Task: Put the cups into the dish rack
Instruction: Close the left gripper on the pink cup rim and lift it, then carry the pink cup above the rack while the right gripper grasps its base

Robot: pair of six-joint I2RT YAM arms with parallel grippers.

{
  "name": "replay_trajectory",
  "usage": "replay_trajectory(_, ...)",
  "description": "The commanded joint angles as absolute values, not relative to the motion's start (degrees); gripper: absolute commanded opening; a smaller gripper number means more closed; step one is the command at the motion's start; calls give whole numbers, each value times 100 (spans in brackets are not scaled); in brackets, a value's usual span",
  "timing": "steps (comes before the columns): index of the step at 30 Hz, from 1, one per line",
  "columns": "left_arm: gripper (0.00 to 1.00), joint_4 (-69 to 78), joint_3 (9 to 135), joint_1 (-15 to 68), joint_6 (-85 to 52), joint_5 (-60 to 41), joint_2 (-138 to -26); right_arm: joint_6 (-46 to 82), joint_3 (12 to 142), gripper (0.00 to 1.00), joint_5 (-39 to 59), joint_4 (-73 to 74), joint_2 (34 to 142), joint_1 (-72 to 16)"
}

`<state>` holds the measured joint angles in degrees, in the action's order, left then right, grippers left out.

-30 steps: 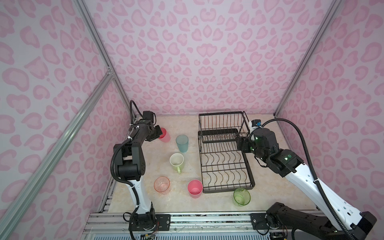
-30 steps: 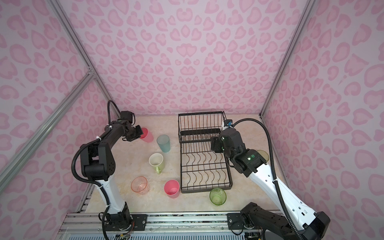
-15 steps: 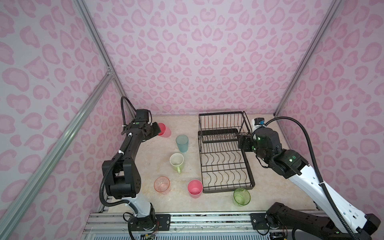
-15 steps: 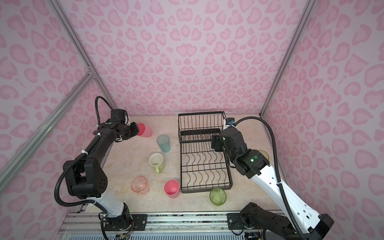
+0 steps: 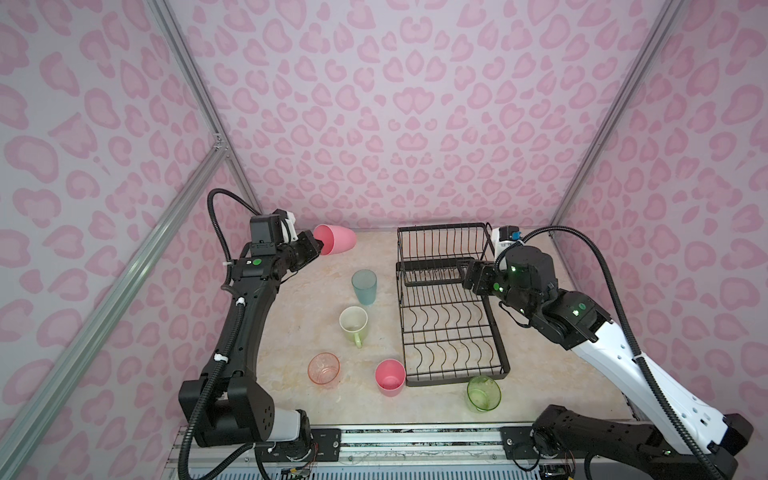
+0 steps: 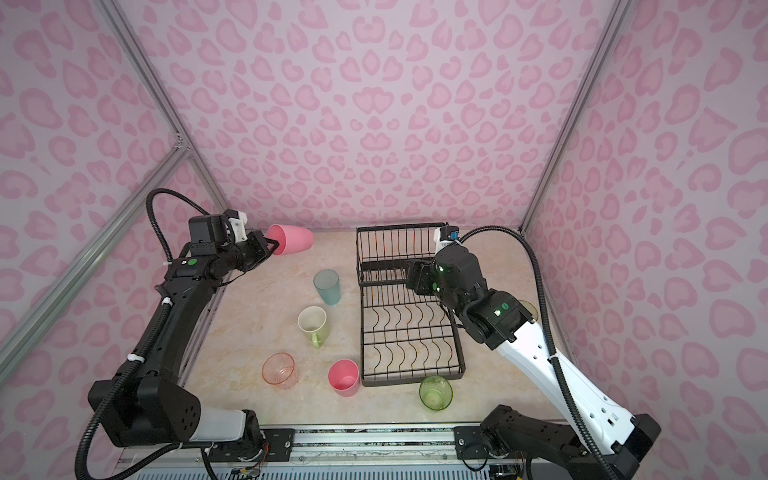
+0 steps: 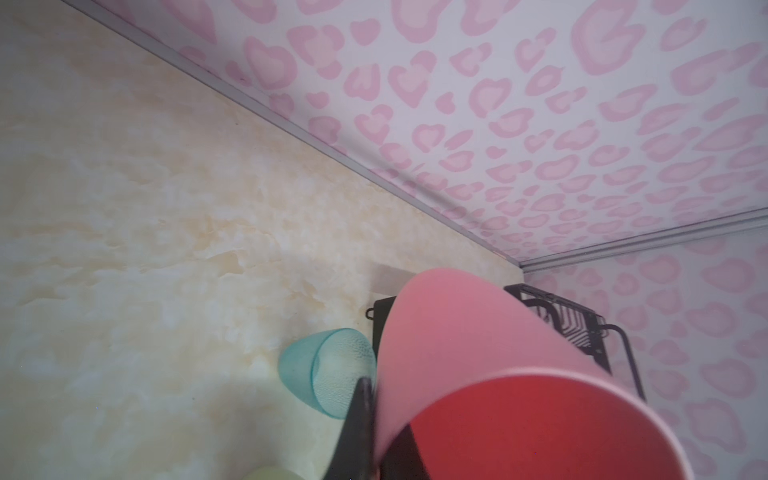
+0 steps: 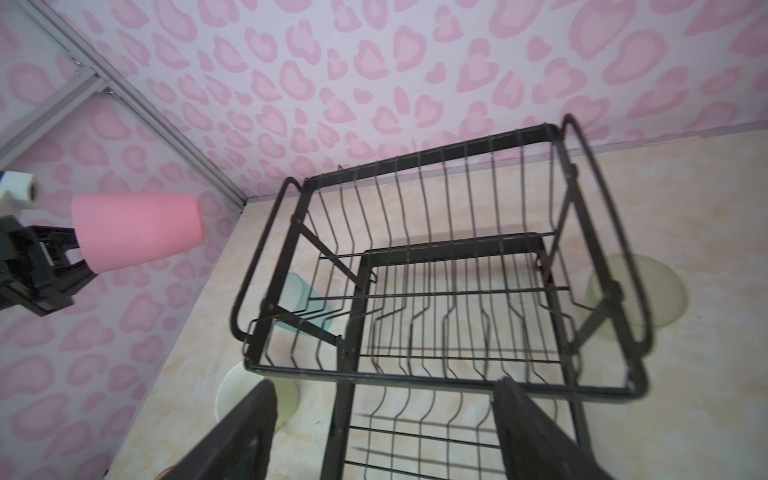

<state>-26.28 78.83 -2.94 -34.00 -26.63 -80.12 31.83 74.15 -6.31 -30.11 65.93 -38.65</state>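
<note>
My left gripper (image 5: pixel 318 251) (image 7: pixel 376 399) is shut on the rim of an opaque pink tumbler (image 5: pixel 336 243) (image 7: pixel 478 353), held off the table on its side near the back wall. One finger is inside it, one outside. The black wire dish rack (image 5: pixel 457 380) (image 8: pixel 436 378) is empty. My right gripper (image 5: pixel 467 274) (image 8: pixel 384 386) hangs open over it by the raised basket, holding nothing. Upright on the table left of the rack are a teal tumbler (image 5: pixel 364 286), a pale-green mug (image 5: pixel 353 324), a clear pink glass (image 5: pixel 324 370) and another pink tumbler (image 5: pixel 390 376).
A clear green glass (image 5: pixel 483 392) stands at the rack's front corner. Another green glass (image 6: pixel 528 309) (image 8: pixel 648 291) sits right of the rack, partly behind my right arm. Patterned walls close in the back and both sides.
The left gripper has lifted the pink tumbler off the table and tipped it onto its side. The right arm has barely shifted above the rack.
</note>
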Motion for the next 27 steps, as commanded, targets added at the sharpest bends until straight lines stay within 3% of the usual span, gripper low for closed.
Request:
replay_trajectory(1,3,-1605,7721,-313,-4069,-3568,-7786,3755,7643,81,101,-2284,6925,-3978)
replay_trajectory(10,3,1256,6901,-310,-6022,-4814,-7796,5242,8463,82,709,-1121,7988,-4109)
replay_trajectory(22,3,3780,6373,-242,-7589,-5180,-8125,7485,9362,85,870,341,9247,-4178)
replay_trajectory(27,3,4277,6284,-168,-7817,-5203,-8282,7899,10028,84,837,37,9805,-4301)
